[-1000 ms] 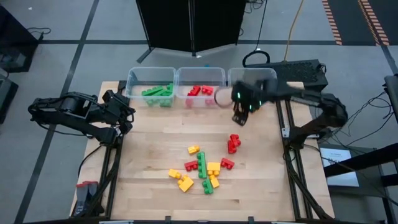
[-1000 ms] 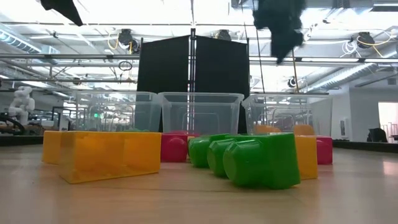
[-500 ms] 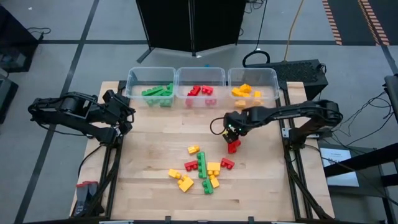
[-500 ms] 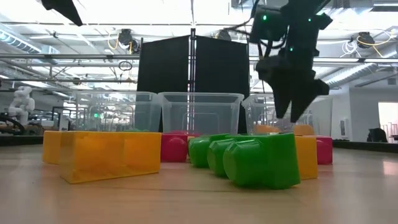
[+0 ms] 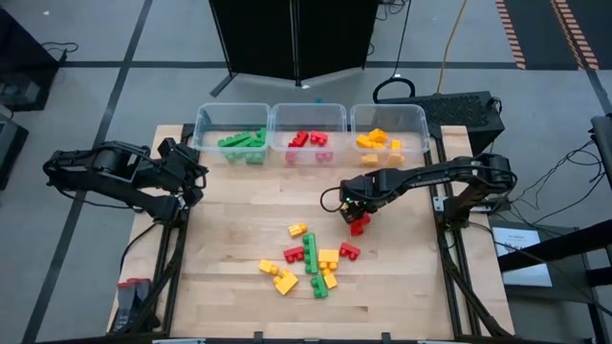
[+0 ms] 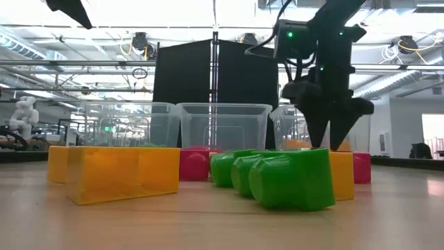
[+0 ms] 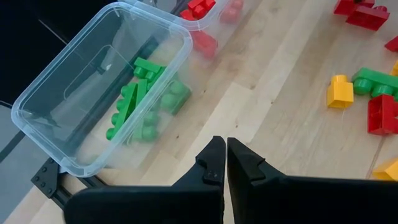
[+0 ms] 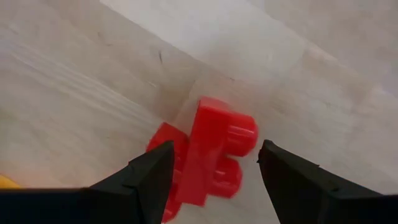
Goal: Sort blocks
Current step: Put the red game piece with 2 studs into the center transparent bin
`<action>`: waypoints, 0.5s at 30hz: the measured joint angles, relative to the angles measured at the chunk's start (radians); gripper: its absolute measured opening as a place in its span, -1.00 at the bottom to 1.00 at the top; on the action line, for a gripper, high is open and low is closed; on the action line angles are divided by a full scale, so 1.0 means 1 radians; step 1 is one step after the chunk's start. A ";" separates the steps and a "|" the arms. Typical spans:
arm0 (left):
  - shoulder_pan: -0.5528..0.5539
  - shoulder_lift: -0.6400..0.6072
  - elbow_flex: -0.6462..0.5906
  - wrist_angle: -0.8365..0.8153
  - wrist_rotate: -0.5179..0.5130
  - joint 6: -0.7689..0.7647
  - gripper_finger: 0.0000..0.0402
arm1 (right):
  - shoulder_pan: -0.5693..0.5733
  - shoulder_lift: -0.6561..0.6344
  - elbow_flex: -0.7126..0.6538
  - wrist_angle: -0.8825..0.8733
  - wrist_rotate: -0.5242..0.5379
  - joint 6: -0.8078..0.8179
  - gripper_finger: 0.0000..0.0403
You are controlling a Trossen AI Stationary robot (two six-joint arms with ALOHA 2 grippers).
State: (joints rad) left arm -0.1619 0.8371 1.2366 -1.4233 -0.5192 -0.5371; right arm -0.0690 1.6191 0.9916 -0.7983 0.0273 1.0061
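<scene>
Two red blocks (image 5: 360,225) lie side by side on the wooden table, right of centre. My right gripper (image 5: 355,212) hangs over them, pointing down and open. In the right wrist view its two fingers (image 8: 149,177) stand on either side of the brighter red block (image 8: 211,152) without touching it. More red, green and yellow blocks (image 5: 311,260) lie loose toward the near edge. My left gripper (image 7: 225,158) waits shut at the table's far left, touching nothing.
Three clear bins stand along the far edge: one holds green blocks (image 5: 232,134), one red (image 5: 308,132), one yellow (image 5: 387,134). In the low view a large green block (image 6: 291,179) and a yellow one (image 6: 114,173) lie close to the camera, my right gripper's (image 6: 329,135) fingertips showing just above the green one.
My right gripper has come from over the far bins toward the near edge and gone down to the two red blocks, rolling its wrist on the way. It has stayed open. The blocks have not moved.
</scene>
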 joint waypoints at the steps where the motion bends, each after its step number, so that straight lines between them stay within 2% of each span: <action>1: 0.000 0.000 0.000 0.000 0.000 0.000 -1.00 | 0.002 0.009 0.000 0.007 -0.001 0.006 0.12; 7: 0.000 0.000 0.000 0.000 0.008 0.001 -1.00 | 0.022 0.068 0.006 0.035 -0.028 0.010 0.12; 15: 0.000 0.000 0.000 0.000 0.014 0.001 -1.00 | 0.025 0.090 0.008 -0.021 0.010 0.066 0.12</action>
State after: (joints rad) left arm -0.1619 0.8375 1.2366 -1.4231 -0.5056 -0.5358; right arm -0.0437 1.7088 0.9998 -0.8192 0.0375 1.0723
